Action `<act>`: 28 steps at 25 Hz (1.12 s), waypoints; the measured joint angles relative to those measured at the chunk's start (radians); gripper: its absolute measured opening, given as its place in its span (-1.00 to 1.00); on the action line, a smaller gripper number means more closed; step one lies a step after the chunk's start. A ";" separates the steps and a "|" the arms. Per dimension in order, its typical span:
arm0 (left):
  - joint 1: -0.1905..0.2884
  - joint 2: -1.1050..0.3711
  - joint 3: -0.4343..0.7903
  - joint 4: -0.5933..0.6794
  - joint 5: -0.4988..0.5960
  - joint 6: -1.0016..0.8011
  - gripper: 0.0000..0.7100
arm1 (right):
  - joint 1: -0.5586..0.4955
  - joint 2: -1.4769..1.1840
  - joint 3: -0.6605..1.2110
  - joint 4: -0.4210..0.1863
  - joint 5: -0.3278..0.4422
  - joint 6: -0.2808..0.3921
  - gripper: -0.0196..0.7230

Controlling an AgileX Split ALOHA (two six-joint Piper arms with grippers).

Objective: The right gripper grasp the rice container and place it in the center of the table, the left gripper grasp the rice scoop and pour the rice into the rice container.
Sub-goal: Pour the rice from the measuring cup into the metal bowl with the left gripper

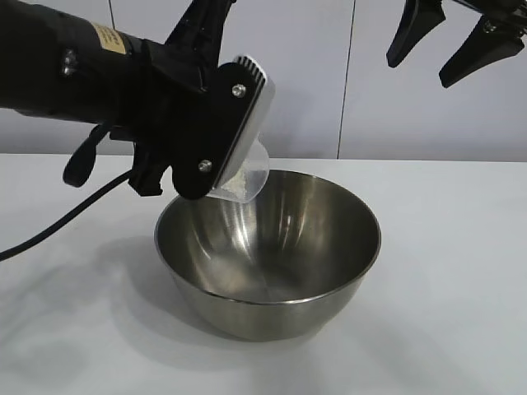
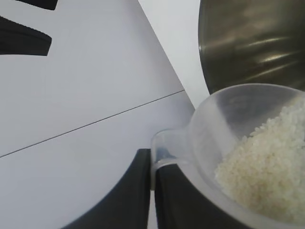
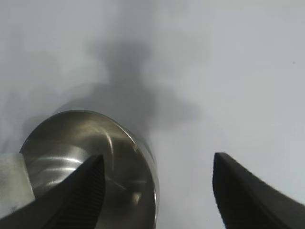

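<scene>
The rice container [image 1: 272, 271], a wide shiny steel bowl, stands on the white table [image 1: 461, 247] near the middle. My left gripper [image 1: 226, 140] is shut on the handle tab of the rice scoop [image 1: 244, 179], a small clear plastic cup, and holds it tilted over the bowl's left rim. In the left wrist view the scoop [image 2: 209, 133] holds a heap of rice [image 2: 267, 167] beside the bowl [image 2: 252, 43], and the left gripper [image 2: 153, 191] pinches the tab. My right gripper [image 1: 457, 41] is open and empty, high at the upper right; in its own view the right gripper [image 3: 157, 181] hangs above the bowl [image 3: 119, 162].
A black cable [image 1: 58, 226] runs from the left arm down to the table at the left. A pale panelled wall [image 1: 329, 82] stands behind the table.
</scene>
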 joint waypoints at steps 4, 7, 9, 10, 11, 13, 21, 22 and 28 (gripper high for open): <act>-0.050 0.000 0.000 -0.255 -0.097 0.282 -0.97 | 0.000 0.000 0.000 0.003 -0.001 0.000 0.27; -0.062 0.000 0.000 -0.316 -0.134 0.376 -0.97 | 0.000 0.000 0.000 0.010 -0.001 0.000 0.27; -0.066 0.000 0.000 -0.318 -0.152 0.403 -0.97 | 0.000 0.000 0.000 0.011 -0.001 0.000 0.27; -0.069 0.000 0.000 -0.314 -0.159 0.419 -0.97 | 0.000 0.000 0.000 0.011 -0.001 0.000 0.27; -0.073 0.000 0.000 -0.306 -0.168 0.440 -0.97 | 0.000 0.000 0.000 0.011 -0.002 0.000 0.27; -0.083 0.000 0.000 -0.297 -0.186 0.488 -0.97 | 0.000 0.000 0.000 0.011 -0.002 0.000 0.27; -0.092 0.000 0.000 -0.290 -0.205 0.664 -0.97 | 0.000 0.000 0.000 0.011 -0.015 0.000 0.27; -0.092 0.000 0.000 -0.290 -0.205 0.683 -0.97 | 0.000 0.000 0.000 0.011 -0.017 0.000 0.27; -0.092 0.000 0.000 -0.290 -0.205 0.731 -0.97 | 0.000 0.000 0.000 0.011 -0.019 0.000 0.27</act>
